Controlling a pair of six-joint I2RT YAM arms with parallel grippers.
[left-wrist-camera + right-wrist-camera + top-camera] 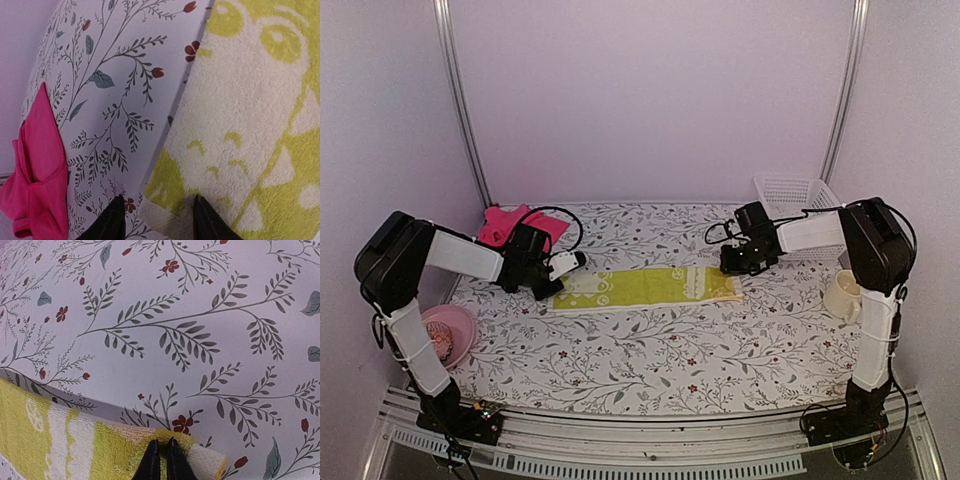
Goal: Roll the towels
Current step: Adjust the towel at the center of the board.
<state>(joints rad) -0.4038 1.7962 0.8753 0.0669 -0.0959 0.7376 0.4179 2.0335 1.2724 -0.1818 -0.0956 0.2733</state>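
Lower left, one pink bowl (466, 325); lower right, one mug (842, 295). In the centre, one yellow-green towel (645, 288) lies flat, patterned in cream. My left gripper (160, 220) straddles its corner, jaws apart. My right gripper (161, 462) is clamped on its other end. Upper left, one pink towel (510, 225), crumpled. One white basket (792, 190) sits farthest back.

I count two towels in front of me: one yellow-green towel (645, 288) and one pink towel (510, 225). Besides them I see one pink bowl (468, 325), one cream mug (842, 296) and one white basket (790, 192).
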